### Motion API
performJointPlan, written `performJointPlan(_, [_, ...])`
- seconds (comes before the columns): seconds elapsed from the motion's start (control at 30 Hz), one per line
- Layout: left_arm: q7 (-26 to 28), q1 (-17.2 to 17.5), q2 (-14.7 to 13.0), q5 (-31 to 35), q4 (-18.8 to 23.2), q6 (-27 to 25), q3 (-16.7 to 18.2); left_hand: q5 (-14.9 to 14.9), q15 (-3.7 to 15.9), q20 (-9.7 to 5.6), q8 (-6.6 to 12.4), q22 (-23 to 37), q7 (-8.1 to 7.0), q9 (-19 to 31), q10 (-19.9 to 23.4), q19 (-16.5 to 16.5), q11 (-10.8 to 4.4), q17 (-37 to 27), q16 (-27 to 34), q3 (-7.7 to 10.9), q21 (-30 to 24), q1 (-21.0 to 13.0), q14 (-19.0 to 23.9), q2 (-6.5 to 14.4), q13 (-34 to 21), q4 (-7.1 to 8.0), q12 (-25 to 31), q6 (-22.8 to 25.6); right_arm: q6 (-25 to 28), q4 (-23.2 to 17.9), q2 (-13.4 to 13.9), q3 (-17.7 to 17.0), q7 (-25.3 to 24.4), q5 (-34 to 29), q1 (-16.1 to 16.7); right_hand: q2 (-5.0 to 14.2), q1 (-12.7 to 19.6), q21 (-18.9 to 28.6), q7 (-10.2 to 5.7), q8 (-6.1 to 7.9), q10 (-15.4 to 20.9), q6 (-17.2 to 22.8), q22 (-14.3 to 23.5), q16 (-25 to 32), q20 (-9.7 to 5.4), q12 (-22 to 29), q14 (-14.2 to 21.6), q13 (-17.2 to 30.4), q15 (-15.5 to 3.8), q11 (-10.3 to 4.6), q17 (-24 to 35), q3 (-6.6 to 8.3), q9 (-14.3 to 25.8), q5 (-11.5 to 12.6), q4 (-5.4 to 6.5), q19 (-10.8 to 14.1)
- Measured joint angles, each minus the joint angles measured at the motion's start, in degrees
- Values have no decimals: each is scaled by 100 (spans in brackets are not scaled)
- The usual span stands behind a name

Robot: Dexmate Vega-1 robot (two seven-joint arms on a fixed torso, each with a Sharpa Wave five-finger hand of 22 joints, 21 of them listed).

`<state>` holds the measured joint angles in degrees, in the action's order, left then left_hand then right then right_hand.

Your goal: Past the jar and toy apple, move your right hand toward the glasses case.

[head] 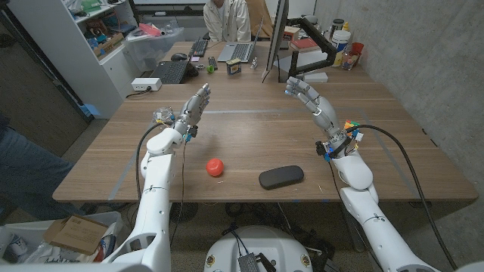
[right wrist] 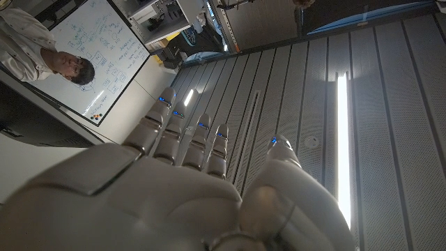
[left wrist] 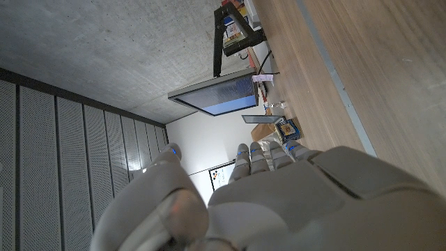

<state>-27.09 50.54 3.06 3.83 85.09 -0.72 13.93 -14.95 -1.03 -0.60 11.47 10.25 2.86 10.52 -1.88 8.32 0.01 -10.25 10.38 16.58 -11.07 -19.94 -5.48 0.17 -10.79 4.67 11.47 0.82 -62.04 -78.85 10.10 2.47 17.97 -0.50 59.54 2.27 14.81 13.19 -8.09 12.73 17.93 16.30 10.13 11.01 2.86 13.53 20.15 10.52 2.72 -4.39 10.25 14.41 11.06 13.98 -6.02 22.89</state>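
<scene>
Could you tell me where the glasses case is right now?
In the head view, the glasses case lies near the table's front edge, right of the toy apple.

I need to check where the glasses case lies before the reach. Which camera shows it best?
The head view: the dark glasses case lies whole on the table's near part, between the toy apple and the right arm, untouched. The left wrist view looks over bare tabletop toward a monitor; the right wrist view looks up at ceiling panels.

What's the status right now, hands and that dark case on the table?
Left hand and right hand raised, open, holding nothing. Glasses case on the table's near side, untouched. Toy apple left of it, apart. Jars at the table's back right.
</scene>
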Motion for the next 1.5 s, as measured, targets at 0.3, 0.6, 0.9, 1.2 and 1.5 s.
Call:
performJointPlan(0.3, [19, 3, 0, 26, 58, -38, -20, 0, 0, 0, 0, 0, 0, 0, 0, 0, 0, 0, 0, 0, 0, 0, 0, 0, 0, 0, 0, 0, -161, -23, 48, -34, -173, -280, 17, 0, 0, 0, -31, 0, 31, 31, 0, 0, -30, 0, -20, 0, -20, -30, 0, 0, 0, 22, 0, 33])
performJointPlan(0.6, [25, -6, -7, 49, 71, -72, -41, 0, 0, 0, 0, 0, 0, 0, 0, 0, 0, 0, 0, 0, 0, 0, 0, 0, 0, 0, 0, 0, -333, 11, 76, -61, -344, -501, -1, 0, 0, -5, -51, 0, 163, 154, 0, 1, -41, 45, 53, 0, -92, -102, 0, 0, 0, 49, 0, 83])
performJointPlan(0.9, [24, -51, -28, 66, 7, -76, -45, 0, 0, 31, 0, 0, 0, 0, -23, 31, -24, 0, 0, 0, 0, -23, 0, 23, 0, 0, 0, 0, -505, 71, 60, -126, -529, -789, -31, -32, 33, -28, -61, 0, 196, 205, 1, 1, -61, 45, 83, 0, -122, -73, 0, 0, -1, 65, 0, 102])
performJointPlan(1.2, [6, -87, -30, 72, -56, -76, -45, 34, 0, 31, -25, 0, -35, 0, -23, 31, -23, 0, 0, 0, 0, -23, 0, 23, 0, 0, 0, -36, -696, 94, 27, -194, -747, -1123, -42, -32, 33, -27, -84, 20, 229, 268, 1, 1, -82, 45, 115, 0, -152, -105, 0, -24, -1, 107, -23, 123])
performJointPlan(1.5, [-4, -116, -25, 79, -87, -65, -45, 33, 0, 31, -46, 0, -41, 0, -23, 31, -23, 0, 0, -25, 0, -23, 0, 23, 0, -25, 0, -42, -833, 49, 9, -273, -929, -1478, -33, -32, 33, -50, -72, 20, 257, 317, 1, 1, -82, 45, 114, 0, -152, -132, 0, -24, -1, 128, -23, 123])
